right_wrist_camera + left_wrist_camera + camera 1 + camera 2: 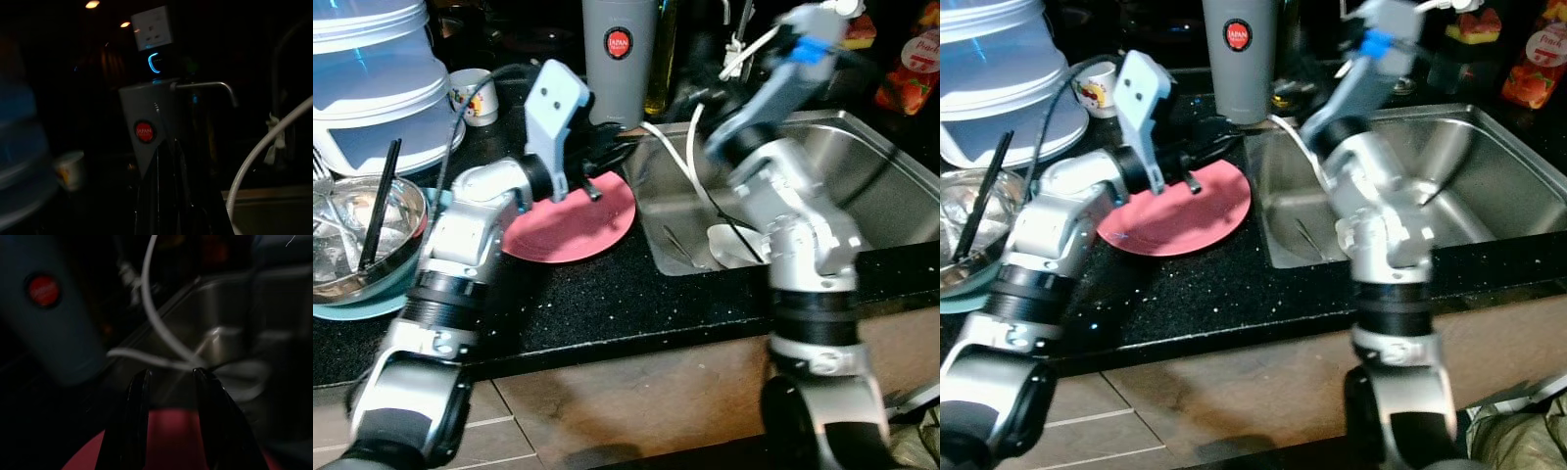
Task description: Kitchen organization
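While the left hand (171, 396) hovers with fingers apart over the far edge of a round pink plate (582, 230) on the black speckled worktop (607, 304), the right hand (164, 196), fingers together, is raised beside the stainless steel sink (862, 166), facing a tall grey tumbler (619, 59).

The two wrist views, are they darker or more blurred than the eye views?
Yes: the left wrist view is dim and soft, with the pink plate below the left gripper; the right wrist view is darker, the grey tumbler legible; the eye views are brighter.
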Robot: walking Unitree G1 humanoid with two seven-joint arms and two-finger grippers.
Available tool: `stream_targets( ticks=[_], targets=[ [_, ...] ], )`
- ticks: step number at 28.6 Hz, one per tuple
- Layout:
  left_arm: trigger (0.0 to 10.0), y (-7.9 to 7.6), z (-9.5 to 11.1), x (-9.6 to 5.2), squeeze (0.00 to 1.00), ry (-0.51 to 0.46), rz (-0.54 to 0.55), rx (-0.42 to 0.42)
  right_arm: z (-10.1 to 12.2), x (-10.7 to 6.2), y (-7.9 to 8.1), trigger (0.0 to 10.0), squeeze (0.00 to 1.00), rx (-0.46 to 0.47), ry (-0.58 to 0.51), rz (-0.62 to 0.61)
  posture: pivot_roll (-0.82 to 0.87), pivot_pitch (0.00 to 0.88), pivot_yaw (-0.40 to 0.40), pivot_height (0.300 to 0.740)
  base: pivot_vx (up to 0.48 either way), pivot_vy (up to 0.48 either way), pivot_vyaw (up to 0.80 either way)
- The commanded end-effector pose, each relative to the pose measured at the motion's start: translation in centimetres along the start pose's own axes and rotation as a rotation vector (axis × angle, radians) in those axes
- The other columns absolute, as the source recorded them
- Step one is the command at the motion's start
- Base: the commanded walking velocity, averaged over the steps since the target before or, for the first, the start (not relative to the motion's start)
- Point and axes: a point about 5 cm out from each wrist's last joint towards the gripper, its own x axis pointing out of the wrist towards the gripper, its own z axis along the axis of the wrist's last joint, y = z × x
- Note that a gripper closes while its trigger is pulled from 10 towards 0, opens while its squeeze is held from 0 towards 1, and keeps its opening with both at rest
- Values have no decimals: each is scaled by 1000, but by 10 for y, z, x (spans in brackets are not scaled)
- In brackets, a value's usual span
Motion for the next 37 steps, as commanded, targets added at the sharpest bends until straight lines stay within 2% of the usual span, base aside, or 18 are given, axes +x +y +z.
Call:
stream_targets(
  ticks=[1,2,3,8,9,12,13,14,17,18,22,23,24,25,26,27,28,37],
  targets=[
    [10000,7,-6,-5,0,35,39,33,-10,-1,4,0,0,-32,50,47,30,122,19,740,0,0,0],
    [10000,10,-7,-5,0,33,68,23,-14,-3,3,0,0,-90,64,48,28,123,20,740,0,0,0],
    [10000,10,-7,-5,0,30,74,17,-15,-3,3,0,0,-103,66,47,28,123,20,740,0,0,0],
    [10000,-22,-3,14,0,-14,-125,-32,-47,-10,7,0,0,-303,138,43,25,123,21,740,0,0,0],
    [10000,-22,-3,14,0,-14,-125,-32,-47,-10,7,0,0,-303,138,43,25,123,21,740,0,0,0],
    [10000,-36,-1,23,0,-26,-200,-74,-65,-14,7,0,0,-322,176,36,21,124,22,740,0,0,0],
    [10000,-50,-2,33,0,-20,-266,-107,-84,-22,5,0,0,-341,230,15,22,127,23,740,0,0,0],
    [10000,-54,-3,36,0,-15,-282,-110,-89,-24,4,0,0,-350,244,11,22,127,23,740,0,0,0],
    [10000,-70,-15,44,0,72,-372,-166,-106,-34,-2,0,0,-383,307,-17,17,128,27,740,0,0,0],
    [10000,-70,-15,44,0,72,-372,-166,-106,-34,-2,0,0,-383,307,-17,17,128,27,740,0,0,0],
    [10000,-84,-32,41,0,210,-471,-170,-120,-44,-10,0,0,-403,369,-42,16,134,30,740,0,0,0],
    [10000,-85,-35,40,0,232,-475,-171,-122,-45,-12,1412,0,-401,381,-53,16,134,31,740,0,0,0],
    [10000,-85,-36,40,0,247,-479,-172,-124,-46,-13,1412,0,-402,387,-61,16,135,32,740,0,0,0],
    [10000,-84,-39,39,0,268,-471,-166,-126,-48,-16,3098,0,-405,398,-72,16,136,32,740,0,0,0],
    [10000,-83,-40,39,0,283,-466,-163,-128,-49,-18,3098,0,-408,403,-81,16,136,32,740,0,0,0],
    [10000,-81,-41,38,0,295,-456,-143,-129,-50,-20,4471,0,-408,406,-90,18,135,32,740,0,0,0],
    [10000,-79,-43,37,0,306,-451,-126,-130,-51,-22,10000,0,-409,409,-99,20,135,32,740,0,0,0],
    [10000,-73,-44,33,0,334,-451,-108,-130,-51,-33,10000,0,-406,422,-149,23,134,33,740,0,0,0]
  ],
)
